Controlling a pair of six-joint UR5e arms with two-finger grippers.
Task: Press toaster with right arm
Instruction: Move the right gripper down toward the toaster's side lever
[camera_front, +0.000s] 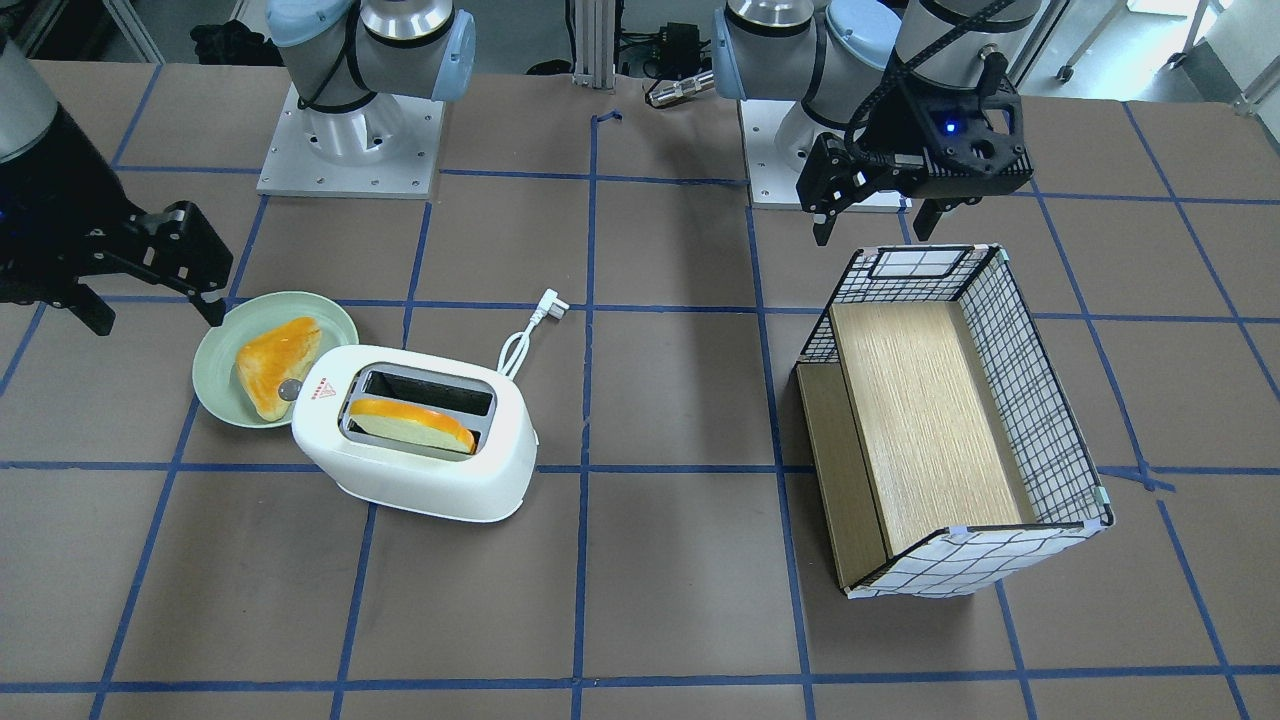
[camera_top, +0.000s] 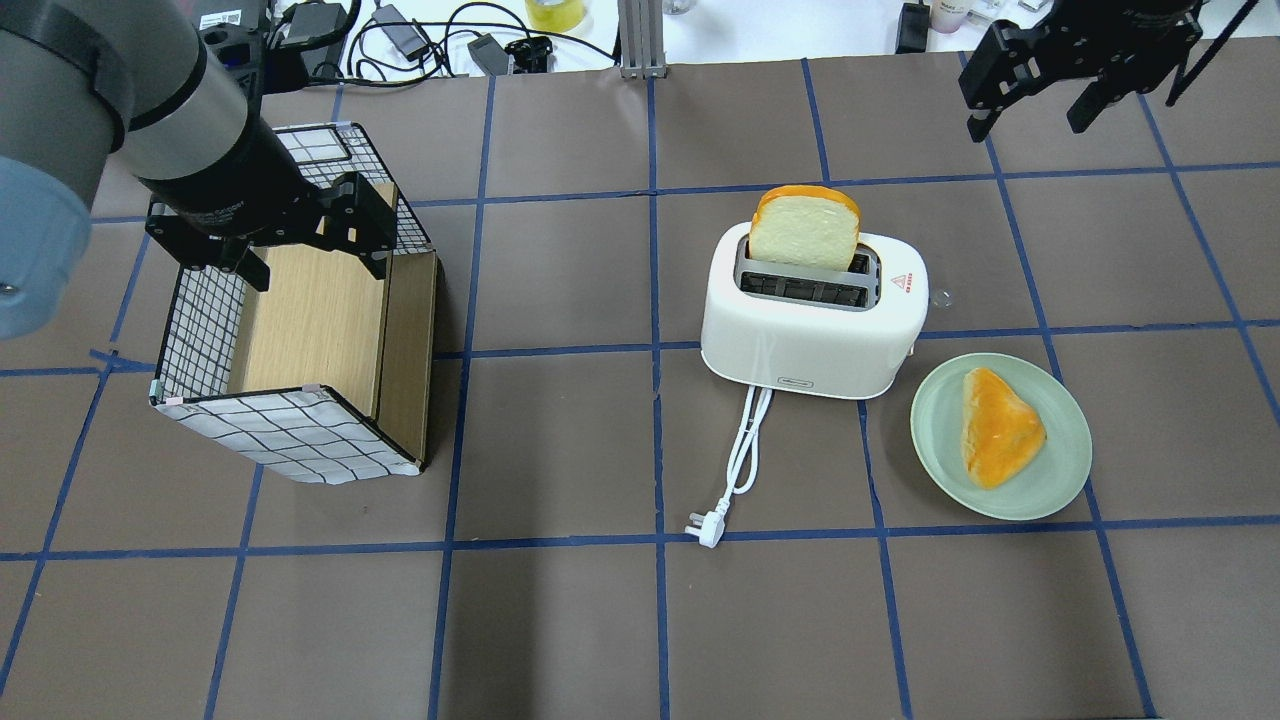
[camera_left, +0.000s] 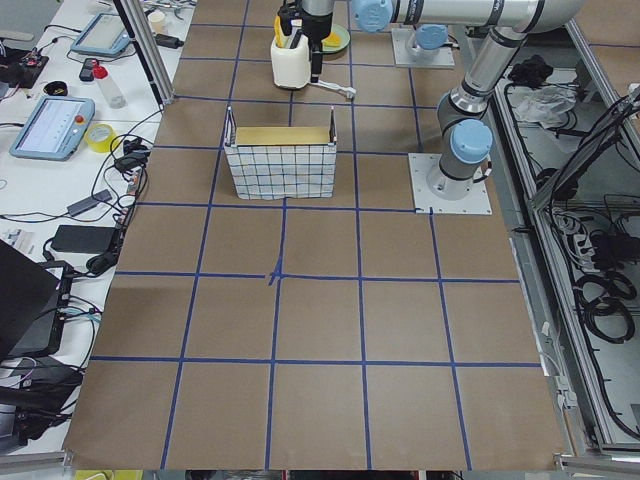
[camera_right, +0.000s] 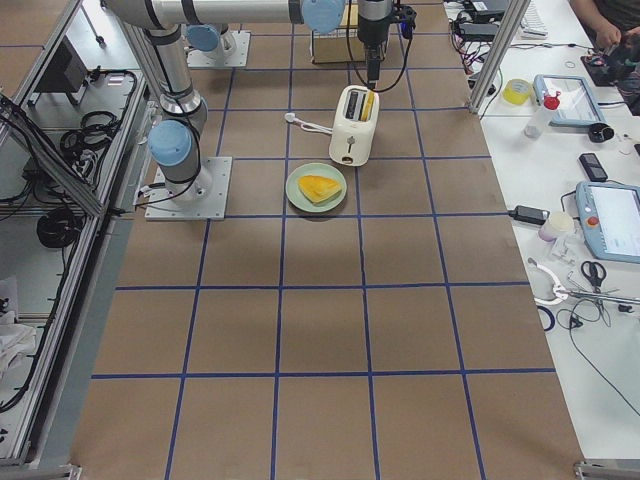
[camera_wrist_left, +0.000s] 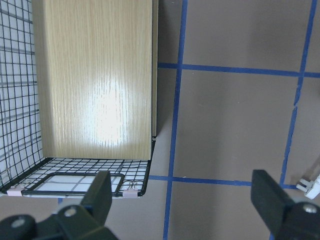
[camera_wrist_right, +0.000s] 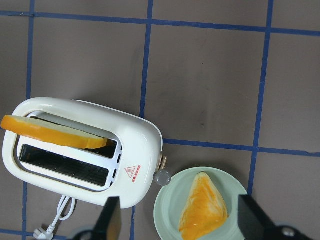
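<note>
Brown table (camera_top: 560, 620) gridded in blue tape (camera_top: 659, 537), cluttered white benches (camera_left: 60, 180) alongside; left fingers (camera_front: 830, 185) and right fingers (camera_top: 990, 75) both spread wide

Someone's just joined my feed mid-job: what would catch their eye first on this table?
Probably the white toaster near the table's middle, with an orange-crusted bread slice standing up out of one slot and a second piece on the green plate by its knob end. Next, the wire-grid basket with a wooden floor, below the open left end effector. The right end effector hangs open on the plate's side, clear of the toaster.
</note>
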